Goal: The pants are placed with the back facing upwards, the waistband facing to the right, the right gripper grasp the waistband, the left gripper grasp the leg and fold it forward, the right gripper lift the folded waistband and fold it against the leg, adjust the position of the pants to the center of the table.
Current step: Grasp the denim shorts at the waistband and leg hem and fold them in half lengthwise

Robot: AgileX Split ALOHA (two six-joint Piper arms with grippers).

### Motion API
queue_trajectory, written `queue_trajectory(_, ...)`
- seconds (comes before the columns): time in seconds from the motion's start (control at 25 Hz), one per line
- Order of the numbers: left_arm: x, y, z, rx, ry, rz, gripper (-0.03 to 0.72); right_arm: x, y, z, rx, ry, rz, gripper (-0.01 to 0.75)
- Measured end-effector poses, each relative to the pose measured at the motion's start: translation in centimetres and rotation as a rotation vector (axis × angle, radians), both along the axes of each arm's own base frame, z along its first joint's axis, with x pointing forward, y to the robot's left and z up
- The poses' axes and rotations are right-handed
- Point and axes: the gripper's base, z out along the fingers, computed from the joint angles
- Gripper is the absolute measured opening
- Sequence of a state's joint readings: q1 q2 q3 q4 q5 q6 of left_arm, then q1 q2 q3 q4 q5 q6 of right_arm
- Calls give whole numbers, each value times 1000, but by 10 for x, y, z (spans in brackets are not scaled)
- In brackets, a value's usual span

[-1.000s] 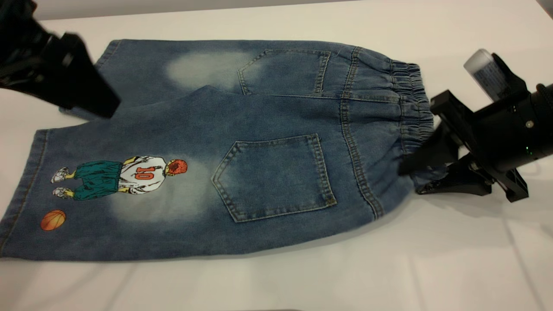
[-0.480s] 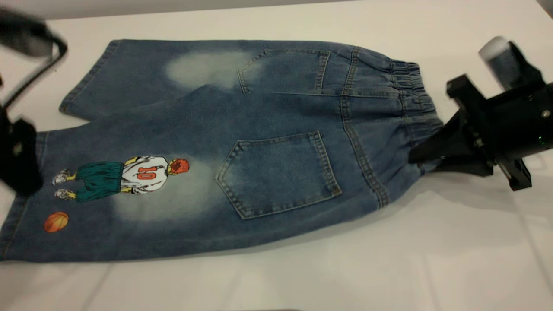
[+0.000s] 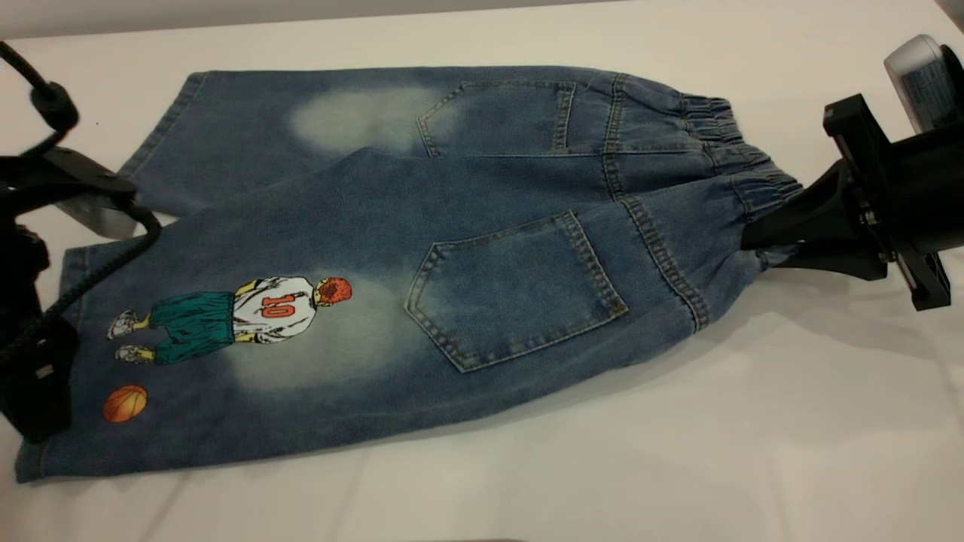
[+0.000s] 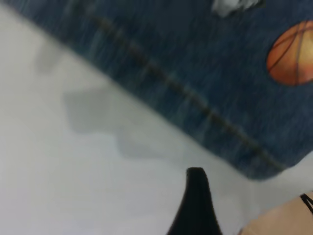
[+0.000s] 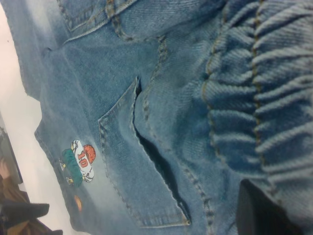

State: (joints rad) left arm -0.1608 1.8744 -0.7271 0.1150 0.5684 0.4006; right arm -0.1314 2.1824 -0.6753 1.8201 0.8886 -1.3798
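The blue denim pants [image 3: 452, 226] lie back up on the white table [image 3: 678, 452], with the elastic waistband [image 3: 742, 181] to the right. My right gripper [image 3: 753, 241] is shut on the near part of the waistband [image 5: 259, 98] and holds it raised off the table, so the cloth drapes down from it. The leg [image 3: 226, 376] with the number 10 player print [image 3: 256, 316] and an orange basketball [image 4: 292, 54] lies at the near left. My left gripper [image 3: 38, 384] hangs at that leg's hem [image 4: 195, 98], its black cable [image 3: 90, 271] across the cloth.
The plain leg with a faded patch [image 3: 354, 117] lies at the far side, partly under the printed leg. Bare tabletop stretches along the near side and behind the pants. A tan surface [image 4: 283, 220] shows past the table edge in the left wrist view.
The right gripper has pulled the waistband rightward and upward, dragging the pants with it. The left gripper has swung from above the far leg down to the printed leg's hem.
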Motion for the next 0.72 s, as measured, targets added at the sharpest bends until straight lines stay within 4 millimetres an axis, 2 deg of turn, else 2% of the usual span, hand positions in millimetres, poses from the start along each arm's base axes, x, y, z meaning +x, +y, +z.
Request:
queue_trajectory(0.32, 0, -4, -4, -51, 29, -250, 526, 0, 0, 0, -5, -12, 10, 44)
queue_trajectory(0.56, 1, -4, -7, -54, 5, -290, 526, 0, 0, 0, -7, -15, 12, 46)
queue_trajectory(0.72, -17, 0, -20, -51, 9, -349, 526, 0, 0, 0, -7, -15, 12, 46)
